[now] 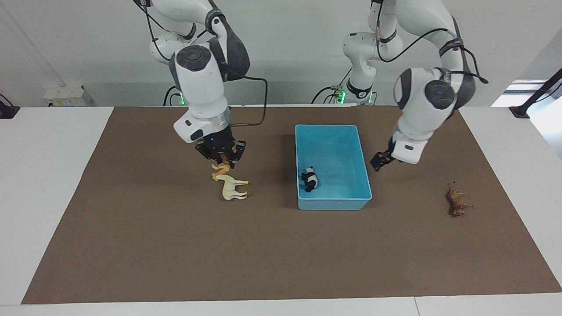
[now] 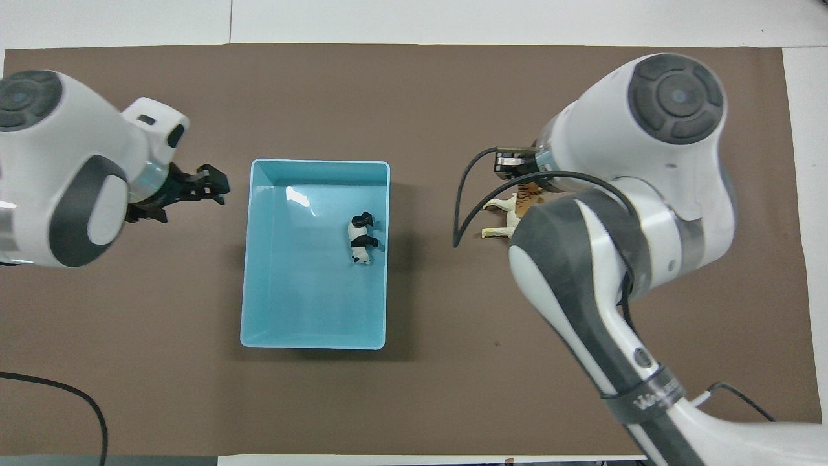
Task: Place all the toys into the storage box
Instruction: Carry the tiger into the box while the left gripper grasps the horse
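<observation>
One marking found: a dark band point(image 2: 642, 399) on the right arm's forearm carries pale lettering. Only "WA" reads clearly; the rest is indistinct.
</observation>
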You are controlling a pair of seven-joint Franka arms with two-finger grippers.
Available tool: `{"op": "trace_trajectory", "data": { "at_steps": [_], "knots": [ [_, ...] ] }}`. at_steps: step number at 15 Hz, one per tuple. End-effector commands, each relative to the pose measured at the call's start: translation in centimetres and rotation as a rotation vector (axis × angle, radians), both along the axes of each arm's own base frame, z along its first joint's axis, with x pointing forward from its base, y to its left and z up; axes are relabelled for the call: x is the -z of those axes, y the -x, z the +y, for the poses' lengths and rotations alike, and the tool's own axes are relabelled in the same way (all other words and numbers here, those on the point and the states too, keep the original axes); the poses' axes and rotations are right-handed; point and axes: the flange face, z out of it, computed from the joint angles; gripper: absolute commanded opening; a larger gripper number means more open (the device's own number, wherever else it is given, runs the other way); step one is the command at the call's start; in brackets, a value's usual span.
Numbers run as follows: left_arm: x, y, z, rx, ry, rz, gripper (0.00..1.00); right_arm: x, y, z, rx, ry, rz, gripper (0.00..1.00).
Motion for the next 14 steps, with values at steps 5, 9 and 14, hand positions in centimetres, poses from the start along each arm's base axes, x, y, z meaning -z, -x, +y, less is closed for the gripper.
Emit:
{"op": "trace_trajectory", "data": {
  "at_steps": [5,9,14],
  "knots": [
    [2.2,-0.9,14.9,0.135,-0.008,-0.153,1.00,2.6,2.4,19.2,0.104,-0.078,-0.001,0.00],
    [4.6,-3.1,18.6,0.200,-0.117,-0.163,1.00,9.8,3.4,26.8,0.071,-0.082,-0.036,0.00],
    [7.1,-5.9,19.6,0.221,-0.111,-0.151,1.00,11.8,3.8,27.4,0.143,-0.061,-0.018,1.00]
  ]
}}
